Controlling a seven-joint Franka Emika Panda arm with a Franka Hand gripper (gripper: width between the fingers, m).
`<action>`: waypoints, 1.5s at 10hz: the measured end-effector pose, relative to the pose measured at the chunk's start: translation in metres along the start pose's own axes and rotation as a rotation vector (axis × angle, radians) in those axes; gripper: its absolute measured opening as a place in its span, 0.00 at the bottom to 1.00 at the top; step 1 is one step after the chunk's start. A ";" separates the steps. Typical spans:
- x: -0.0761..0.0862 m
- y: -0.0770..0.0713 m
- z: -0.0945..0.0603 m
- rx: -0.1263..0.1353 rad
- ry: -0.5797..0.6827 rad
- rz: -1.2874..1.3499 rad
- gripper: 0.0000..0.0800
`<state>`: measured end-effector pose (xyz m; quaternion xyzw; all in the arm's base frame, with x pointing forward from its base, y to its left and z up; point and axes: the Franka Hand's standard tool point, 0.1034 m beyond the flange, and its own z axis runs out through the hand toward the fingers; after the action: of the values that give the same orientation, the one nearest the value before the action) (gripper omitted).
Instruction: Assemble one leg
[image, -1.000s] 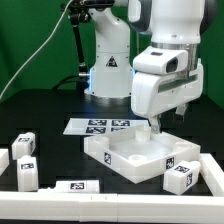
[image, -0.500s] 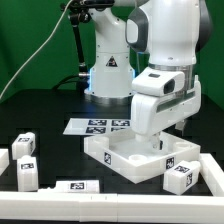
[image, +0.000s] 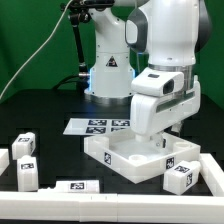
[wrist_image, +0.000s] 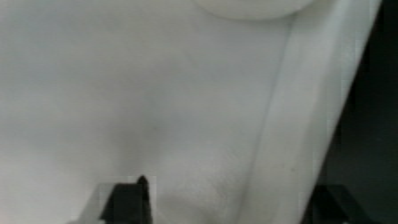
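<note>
Several legs (image: 27, 173) lie loose, none fitted to the white panel (image: 112, 162). Gripper (wrist_image: 228, 192) sits low over the panel, fingers apart, empty; assembly apparently unstarted.

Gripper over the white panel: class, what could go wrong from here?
1. The gripper hangs low over the panel, fingers spread; pressing down could jam it or shove the panel.
2. A shoved panel could knock the leg close by its corner on the exterior view's right.
</note>
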<state>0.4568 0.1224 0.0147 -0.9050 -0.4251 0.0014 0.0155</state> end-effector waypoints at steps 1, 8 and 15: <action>0.000 0.000 0.000 0.000 0.000 0.000 0.25; -0.008 0.023 -0.007 -0.011 -0.006 -0.156 0.07; -0.002 0.065 -0.007 0.001 -0.022 -0.430 0.07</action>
<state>0.5056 0.0796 0.0200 -0.7934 -0.6085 0.0081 0.0112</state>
